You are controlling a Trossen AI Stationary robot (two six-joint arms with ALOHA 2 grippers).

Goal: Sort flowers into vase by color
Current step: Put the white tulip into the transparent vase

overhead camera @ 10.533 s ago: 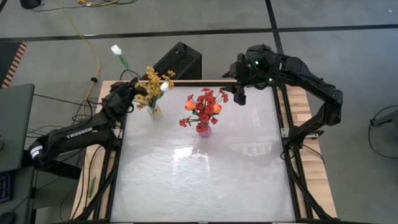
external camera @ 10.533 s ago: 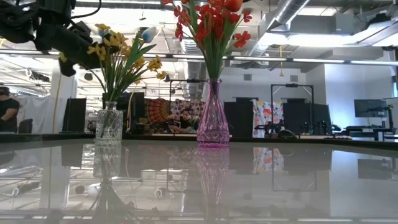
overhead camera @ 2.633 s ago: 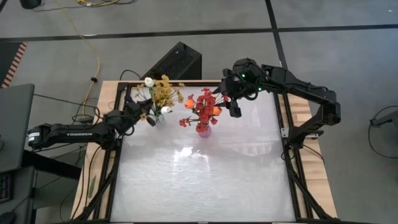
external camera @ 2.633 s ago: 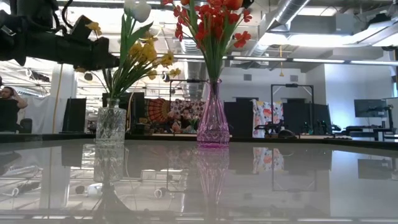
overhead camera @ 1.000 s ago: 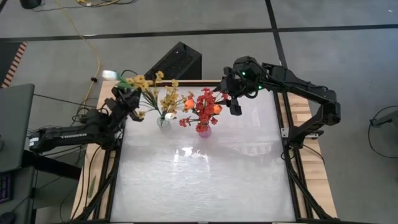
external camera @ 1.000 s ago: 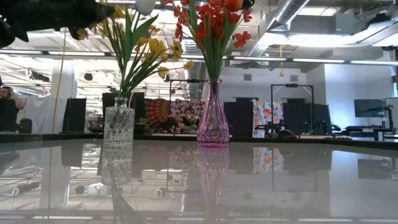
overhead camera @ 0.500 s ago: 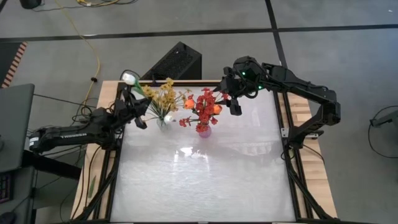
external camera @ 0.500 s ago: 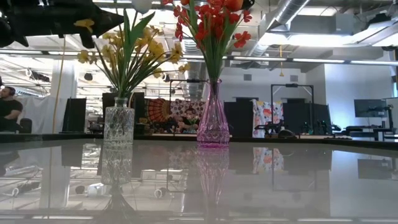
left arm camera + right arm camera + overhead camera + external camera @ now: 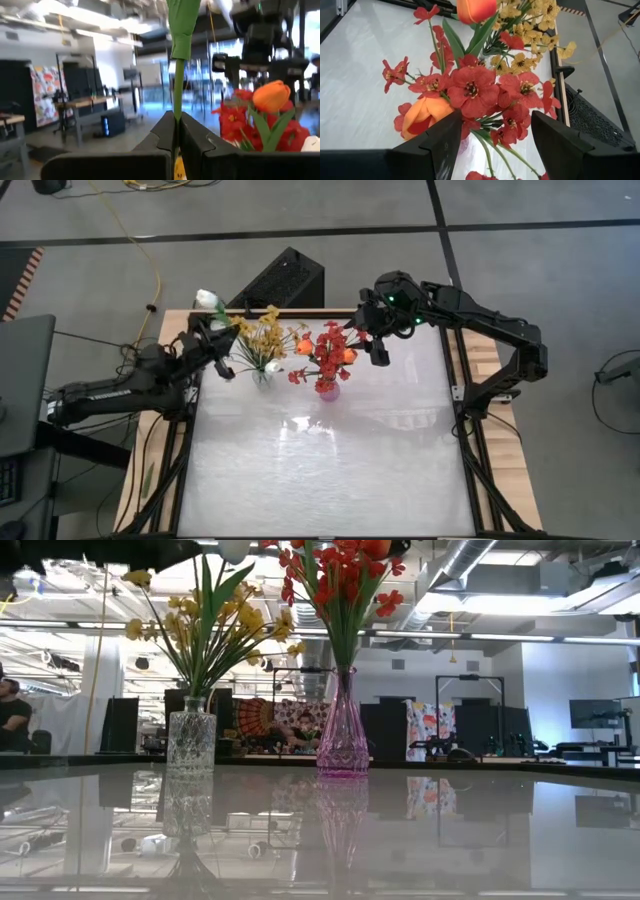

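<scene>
Left claw (image 9: 176, 131) pinches a white flower's stem (image 9: 178, 85).

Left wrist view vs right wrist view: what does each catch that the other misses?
Only the left wrist view: the left claw shut on a green stem, and the right arm's claw farther off against the room.

Only the right wrist view: the right claw open above the red flowers, the yellow flowers behind them, the white table below.

Both: the red flowers and an orange bloom among them.
</scene>
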